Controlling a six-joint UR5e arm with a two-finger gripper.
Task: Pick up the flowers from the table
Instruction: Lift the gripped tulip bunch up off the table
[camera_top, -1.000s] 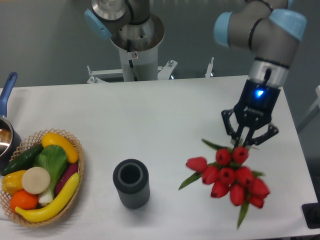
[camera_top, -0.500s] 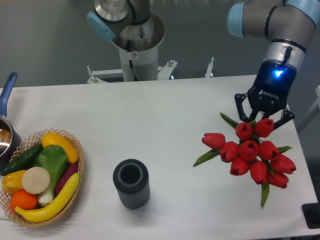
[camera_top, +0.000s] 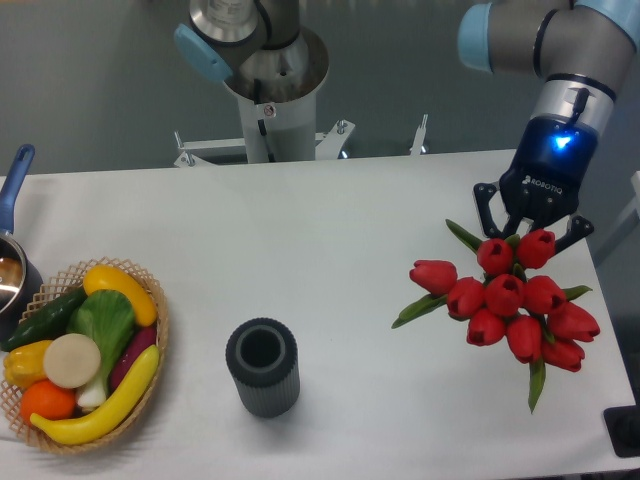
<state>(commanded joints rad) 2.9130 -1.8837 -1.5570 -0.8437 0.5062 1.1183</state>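
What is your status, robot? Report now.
Gripper shut on flowers, bunch hanging below fingers. Table beneath. Dark cylinder well aside, nothing in the way.

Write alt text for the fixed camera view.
A robot gripper holds a bunch of red tulips by the stems over the right side of a white table. A dark ribbed cylinder stands mid-table, and a wicker basket of vegetables sits at left.

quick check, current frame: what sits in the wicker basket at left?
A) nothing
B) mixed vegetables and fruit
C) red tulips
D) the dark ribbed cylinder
B: the wicker basket holds the mixed vegetables and fruit, while the flowers hang at the tool on the right and the dark cylinder stands on the table.
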